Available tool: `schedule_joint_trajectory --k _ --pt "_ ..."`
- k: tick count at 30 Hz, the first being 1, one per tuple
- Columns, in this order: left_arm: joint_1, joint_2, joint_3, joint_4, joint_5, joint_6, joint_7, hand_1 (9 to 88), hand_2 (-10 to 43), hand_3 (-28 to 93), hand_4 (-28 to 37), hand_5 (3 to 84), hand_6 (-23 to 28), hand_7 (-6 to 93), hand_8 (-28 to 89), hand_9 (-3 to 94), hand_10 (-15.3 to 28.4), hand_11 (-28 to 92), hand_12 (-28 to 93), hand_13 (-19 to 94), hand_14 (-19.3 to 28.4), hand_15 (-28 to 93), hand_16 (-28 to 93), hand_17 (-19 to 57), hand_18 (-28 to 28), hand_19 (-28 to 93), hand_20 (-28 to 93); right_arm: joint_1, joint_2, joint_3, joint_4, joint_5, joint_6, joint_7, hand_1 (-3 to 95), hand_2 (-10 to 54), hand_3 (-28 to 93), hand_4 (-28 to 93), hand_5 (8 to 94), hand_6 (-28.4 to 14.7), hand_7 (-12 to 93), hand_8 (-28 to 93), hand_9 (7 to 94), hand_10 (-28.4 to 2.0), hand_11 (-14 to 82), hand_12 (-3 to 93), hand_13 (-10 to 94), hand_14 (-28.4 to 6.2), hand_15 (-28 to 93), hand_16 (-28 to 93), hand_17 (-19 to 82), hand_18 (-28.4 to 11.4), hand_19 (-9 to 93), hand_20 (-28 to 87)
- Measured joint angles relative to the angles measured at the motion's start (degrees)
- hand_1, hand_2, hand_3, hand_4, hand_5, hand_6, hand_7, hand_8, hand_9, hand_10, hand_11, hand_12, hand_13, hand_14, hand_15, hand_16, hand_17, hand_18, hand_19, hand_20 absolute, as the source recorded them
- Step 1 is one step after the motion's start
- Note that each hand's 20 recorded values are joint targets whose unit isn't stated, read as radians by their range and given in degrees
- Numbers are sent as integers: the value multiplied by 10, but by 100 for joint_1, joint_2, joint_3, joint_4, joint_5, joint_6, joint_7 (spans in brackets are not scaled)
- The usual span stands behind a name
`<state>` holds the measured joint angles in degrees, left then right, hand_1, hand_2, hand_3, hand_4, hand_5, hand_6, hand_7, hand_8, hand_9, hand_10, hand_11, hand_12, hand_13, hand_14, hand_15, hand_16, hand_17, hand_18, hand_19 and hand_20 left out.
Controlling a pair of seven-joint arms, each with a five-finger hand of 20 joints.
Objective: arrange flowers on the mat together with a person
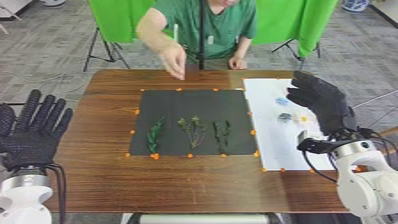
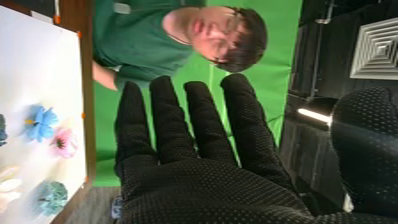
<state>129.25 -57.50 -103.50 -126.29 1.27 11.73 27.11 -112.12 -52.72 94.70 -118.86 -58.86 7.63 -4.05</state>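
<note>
Three green sprigs (image 1: pixel 195 132) stand apart on the black mat (image 1: pixel 173 107); blue (image 2: pixel 40 123) and pink (image 2: pixel 63 142) flowers lie on the white mat (image 1: pixel 275 145). By its right edge, the right hand (image 1: pixel 322 100) is released, fingers extended; the left hand (image 1: pixel 31 137), also released, is left of the table (image 1: pixel 169 185).

Head view: left hand (image 1: pixel 34 145) clipped at edge; right hand (image 1: pixel 327 106) hides part of white sheet (image 1: pixel 269 132); grey-green bloom (image 1: pixel 285 116) small, petals unclear. Wrist view: pale flower (image 2: pixel 7 185) cut off.

no readable text, no legible labels, numbers or signs
</note>
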Motion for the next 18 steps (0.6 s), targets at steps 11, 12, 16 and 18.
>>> schedule_joint_trajectory --k 11,12,16,18 --pt "15 0 -23 -10 6 -1 5 220 155 728 -283 419 69 101 -89 350 137 165 88 253 126 239 -60 -43 123 279 110 88 214 -36 -24 -3076 36 1164 243 37 741 -203 394 -40 121 -76 358 -160 32 171 290 -143 65 265 107 -159 414 159" --pt "15 1 -23 -10 10 -2 4 220 156 728 -283 418 69 100 -90 349 137 164 88 253 125 238 -60 -43 123 279 110 116 269 -82 -24 -3259 50 1293 256 21 748 -205 389 -37 129 -79 356 -160 33 171 286 -143 72 265 108 -156 431 165" --pt "15 4 -23 -10 58 -8 -10 220 157 724 -283 416 69 96 -89 346 137 159 86 249 125 232 -61 -42 122 275 108 330 617 -500 9 -4029 80 1997 298 -21 766 -214 391 -34 151 -92 361 -160 42 168 287 -132 105 249 129 -132 447 161" --pt "15 9 -23 -10 126 -7 -37 220 158 723 -283 415 68 95 -88 345 137 157 85 246 124 230 -62 -42 121 273 107 556 845 -911 155 -4651 138 2350 311 -43 776 -222 387 -33 159 -97 359 -159 46 167 284 -128 125 234 131 -126 449 156"
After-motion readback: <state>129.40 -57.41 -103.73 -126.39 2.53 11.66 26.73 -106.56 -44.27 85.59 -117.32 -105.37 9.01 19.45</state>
